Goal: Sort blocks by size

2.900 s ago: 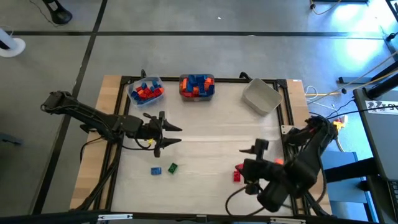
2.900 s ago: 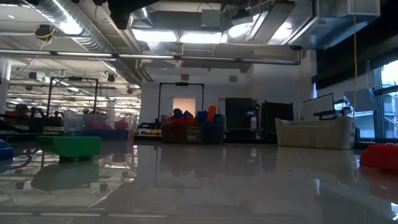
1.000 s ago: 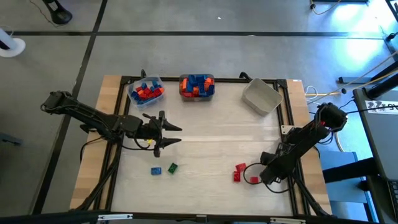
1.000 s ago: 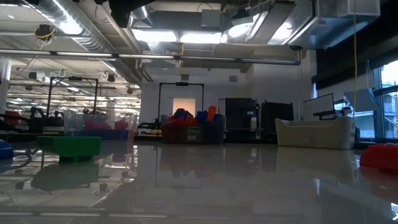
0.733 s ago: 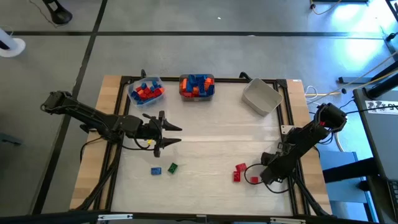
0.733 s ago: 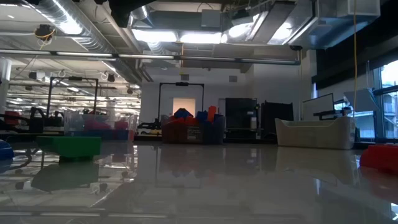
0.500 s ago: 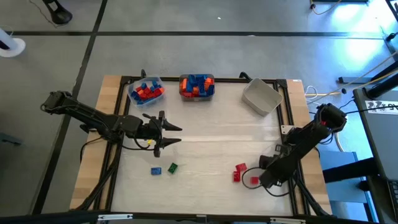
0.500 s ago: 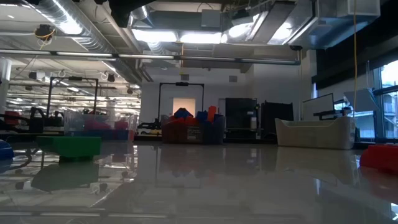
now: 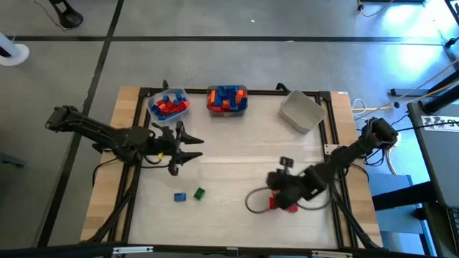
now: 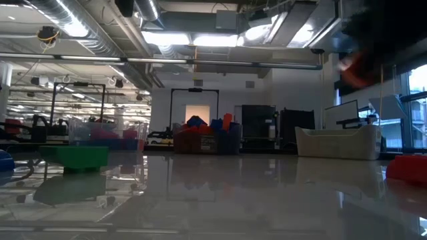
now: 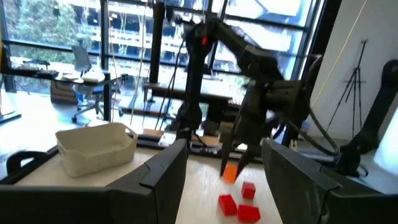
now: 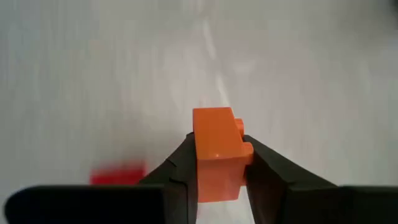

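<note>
Orange block [image 12: 217, 153] clamped in the right gripper [image 12: 214, 163]; three red blocks [image 11: 233, 206] below; left gripper [image 9: 181, 147] spread, holding nothing.

Orange block [image 12: 216, 152] pinched in the right pincer [image 12: 216, 163], above the table.

Ceiling strip lights [image 10: 200, 39] blaze overhead, mirrored as glare on the glossy table [image 10: 253, 200]. Daylight floods through windows [image 11: 74, 31] behind the left wrist camera's scene. The right wrist view blurs softly beyond its sharp foreground.
</note>
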You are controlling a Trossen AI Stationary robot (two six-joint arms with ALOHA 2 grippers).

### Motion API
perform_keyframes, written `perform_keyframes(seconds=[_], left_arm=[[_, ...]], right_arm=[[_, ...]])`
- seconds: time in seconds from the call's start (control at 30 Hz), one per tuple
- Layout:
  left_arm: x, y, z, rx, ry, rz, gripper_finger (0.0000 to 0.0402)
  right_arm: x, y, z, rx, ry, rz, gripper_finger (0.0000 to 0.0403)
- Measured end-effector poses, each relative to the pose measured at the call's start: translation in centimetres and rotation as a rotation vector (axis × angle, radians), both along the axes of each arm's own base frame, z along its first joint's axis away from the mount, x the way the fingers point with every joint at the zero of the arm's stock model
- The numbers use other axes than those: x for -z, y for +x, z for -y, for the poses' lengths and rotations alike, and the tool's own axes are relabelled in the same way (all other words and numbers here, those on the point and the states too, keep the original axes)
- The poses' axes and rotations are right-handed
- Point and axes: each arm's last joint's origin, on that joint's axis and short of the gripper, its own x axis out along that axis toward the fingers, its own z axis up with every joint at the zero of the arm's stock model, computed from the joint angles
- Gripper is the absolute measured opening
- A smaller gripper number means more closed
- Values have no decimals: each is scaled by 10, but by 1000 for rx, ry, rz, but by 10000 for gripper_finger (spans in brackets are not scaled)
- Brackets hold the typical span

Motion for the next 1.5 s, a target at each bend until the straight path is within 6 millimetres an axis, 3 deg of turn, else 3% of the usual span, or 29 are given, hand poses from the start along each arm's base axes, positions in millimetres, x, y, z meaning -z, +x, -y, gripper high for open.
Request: perform_keyframes(seconds=[0.33, 0.67, 0.87, 1.1, 1.5], left_arm=[[-19, -21, -7, -7, -28, 102, 196], [-16, -26, -8, -7, -11, 54, 196], [-18, -27, -9, -7, -14, 69, 196], [-20, -31, -11, -14, -1, 83, 196], [-24, -35, -12, -15, -4, 109, 196]], right_arm=[[8, 62, 62, 6, -129, 349, 98], [31, 134, 134, -22, -142, 703, 94], [52, 173, 175, -17, -92, 755, 95], [60, 221, 202, 4, -97, 790, 97], [55, 303, 244, 42, -147, 964, 97]])
